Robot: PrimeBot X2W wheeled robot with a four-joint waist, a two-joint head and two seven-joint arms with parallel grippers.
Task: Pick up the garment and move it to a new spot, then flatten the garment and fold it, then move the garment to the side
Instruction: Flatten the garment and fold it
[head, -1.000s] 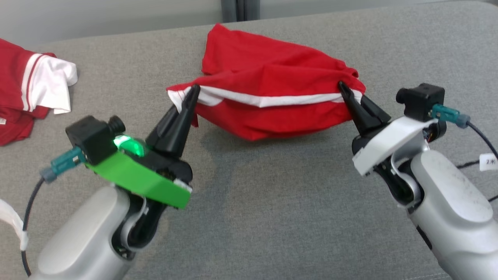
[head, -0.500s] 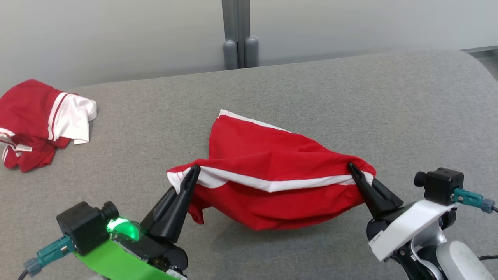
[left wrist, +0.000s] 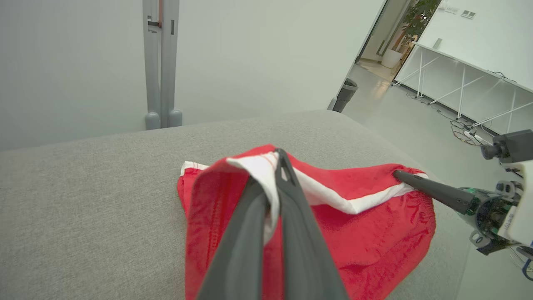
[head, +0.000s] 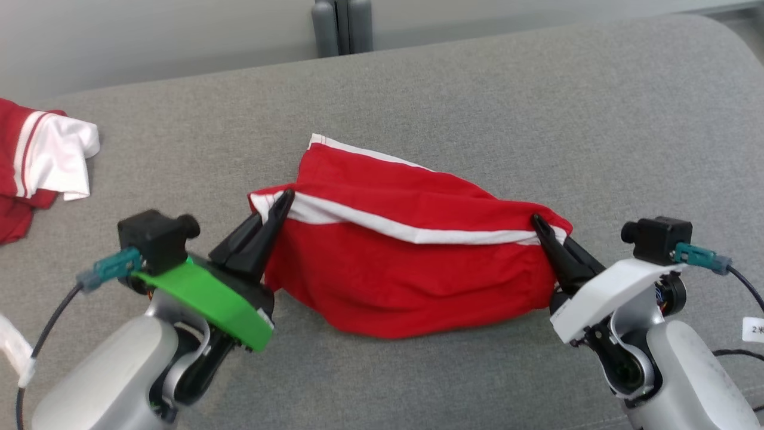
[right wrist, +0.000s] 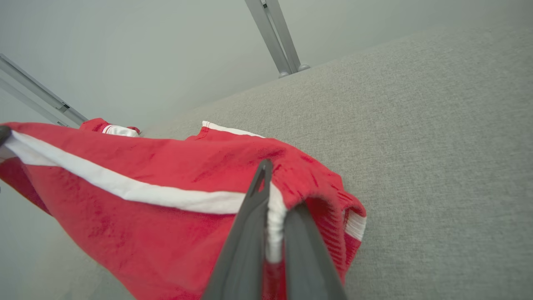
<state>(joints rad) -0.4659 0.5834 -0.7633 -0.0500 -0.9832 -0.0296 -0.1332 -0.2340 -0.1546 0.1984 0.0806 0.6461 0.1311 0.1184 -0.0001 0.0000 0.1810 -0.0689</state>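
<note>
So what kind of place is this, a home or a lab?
Probably an office or lab: bare white desks with loose cables beneath, a potted plant, and a grey padded worktop.

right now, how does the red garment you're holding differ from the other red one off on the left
The held garment is pinched at its white-banded edge by the left gripper and right gripper, stretched between them; the spare garment lies untouched. The held garment is central on the cushion; the spare garment is bunched at its far left. Both are red with white trim.
</note>
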